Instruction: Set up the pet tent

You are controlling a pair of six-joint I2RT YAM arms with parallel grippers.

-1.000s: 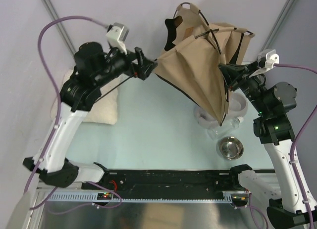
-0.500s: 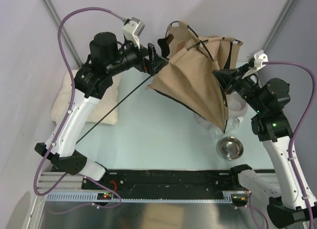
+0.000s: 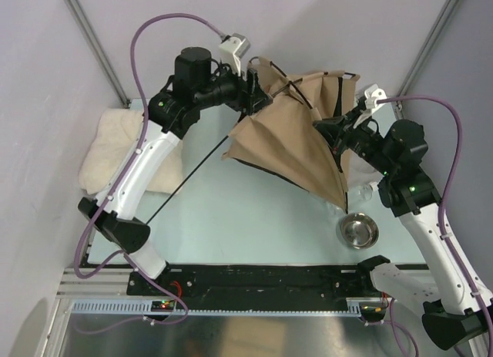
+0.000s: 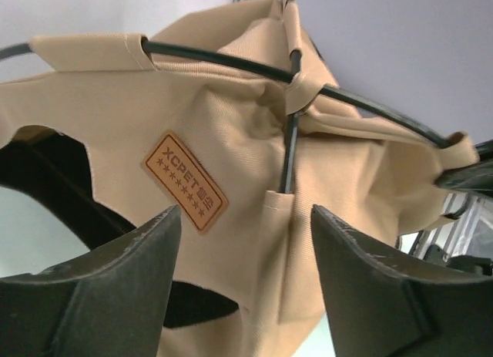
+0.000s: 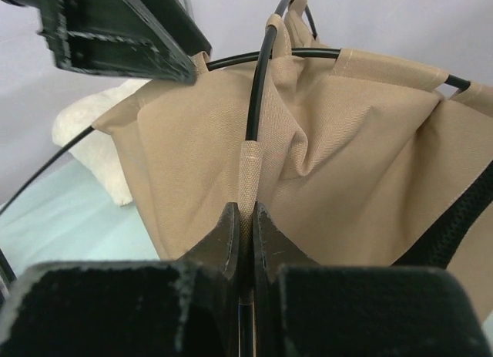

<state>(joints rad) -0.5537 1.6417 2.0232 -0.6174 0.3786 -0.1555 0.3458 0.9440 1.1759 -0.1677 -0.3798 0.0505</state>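
Observation:
The tan pet tent (image 3: 296,145) hangs half-folded above the back of the table, with thin dark poles crossing at its top. One loose pole (image 3: 185,180) slants down to the left. My right gripper (image 3: 333,135) is shut on a fabric pole sleeve of the tent (image 5: 246,180), with the tent (image 5: 347,133) filling the view behind it. My left gripper (image 3: 254,91) is open at the tent's upper left. In its wrist view the fingers (image 4: 108,287) stand wide apart in front of the tent fabric (image 4: 254,156), next to the brown label (image 4: 185,182). No pompom shows.
A fluffy cream cushion (image 3: 115,145) lies at the left edge of the table and also shows in the right wrist view (image 5: 88,137). A metal bowl (image 3: 358,231) sits front right. A clear object (image 3: 366,192) peeks out beside the tent's lower tip.
My left arm has swung down and right to the tent's top. The right gripper has carried the tent left and lower, so it now covers the white dish beneath.

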